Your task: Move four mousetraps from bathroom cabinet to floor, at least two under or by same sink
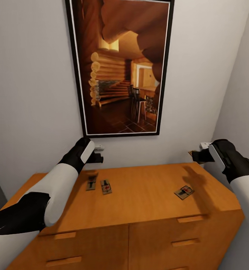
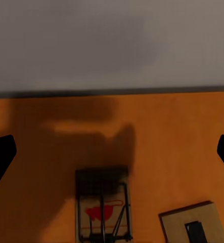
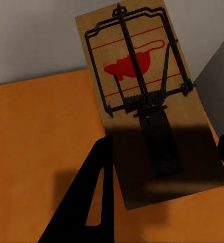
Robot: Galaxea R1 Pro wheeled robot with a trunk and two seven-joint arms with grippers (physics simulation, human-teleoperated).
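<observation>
The right hand [image 1: 199, 155] is clamped on one mousetrap [image 3: 142, 96]; the left hand [image 1: 97, 155] hovers apart over two mousetraps [image 1: 98, 185] on the cabinet [image 1: 147, 195] worktop. A loose pinch could drop it.

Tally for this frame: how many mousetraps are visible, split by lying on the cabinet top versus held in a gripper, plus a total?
Mousetraps lying on the cabinet top: 3
Mousetraps held in the right gripper: 1
Mousetraps in the left gripper: 0
Total: 4
</observation>
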